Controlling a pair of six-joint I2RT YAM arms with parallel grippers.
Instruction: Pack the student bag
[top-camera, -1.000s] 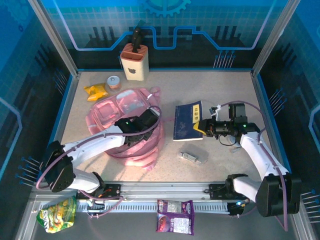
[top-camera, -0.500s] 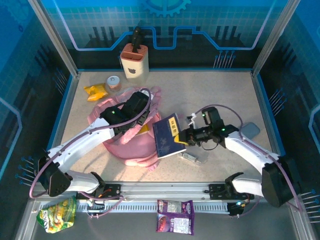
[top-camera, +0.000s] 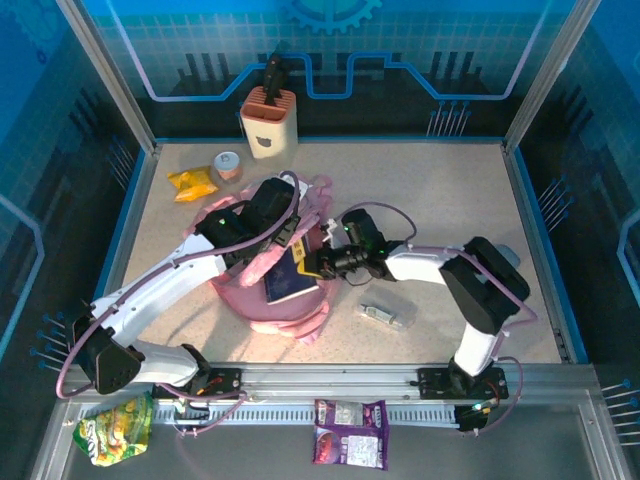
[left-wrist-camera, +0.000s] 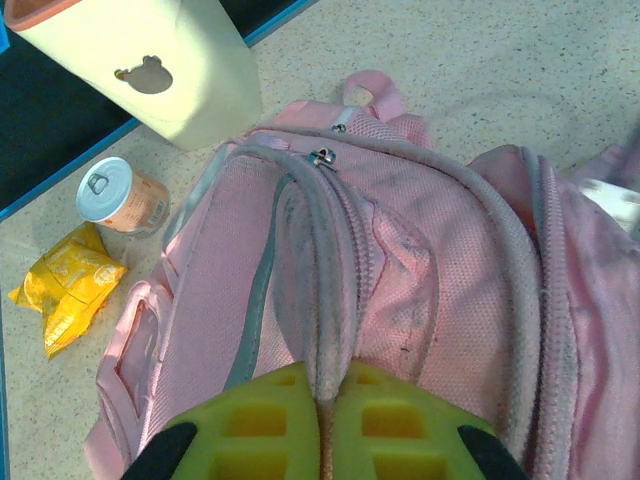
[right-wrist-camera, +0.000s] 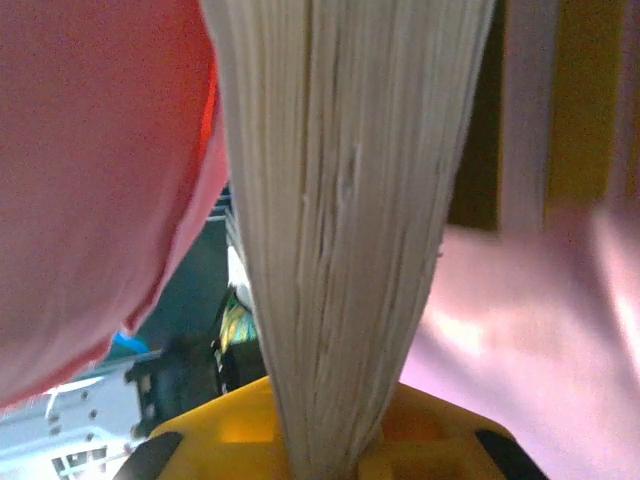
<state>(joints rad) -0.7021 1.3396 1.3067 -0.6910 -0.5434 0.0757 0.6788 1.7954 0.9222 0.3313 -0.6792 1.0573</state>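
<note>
My left pincer (left-wrist-camera: 322, 388) is clamped on the grey zip trim (left-wrist-camera: 330, 270) of the student bag (left-wrist-camera: 430, 250), with the ridge nipped between the yellow pads and the mouth lifted. From above I see it at (top-camera: 272, 233), on the far side of the bag (top-camera: 240, 300).

My right pincer (right-wrist-camera: 330, 435) is shut on the blue book (right-wrist-camera: 340, 200), page edges straight up between the fingers and pink fabric on both sides. In the overhead view, that pincer (top-camera: 318, 264) holds the book (top-camera: 288, 283) at the bag's right-hand side, with its lower part already past the rim.

So I read this as the insertion step: book half in, opening held. Next I need to push the book down along the gap while the left side holds the trim taut. After that I let go only once the book sits below the zip line (a snag on the fabric lip looks likely).

The bag lies left of the middle of the table (top-camera: 440, 190), well off the right edge. Its long axis runs roughly from far edge to near edge. Its carry loop (left-wrist-camera: 368, 95) points toward the far edge, where the cream holder (left-wrist-camera: 150, 60), the can (left-wrist-camera: 120, 195) and the yellow packet (left-wrist-camera: 65, 290) sit toward the far-left corner.
</note>
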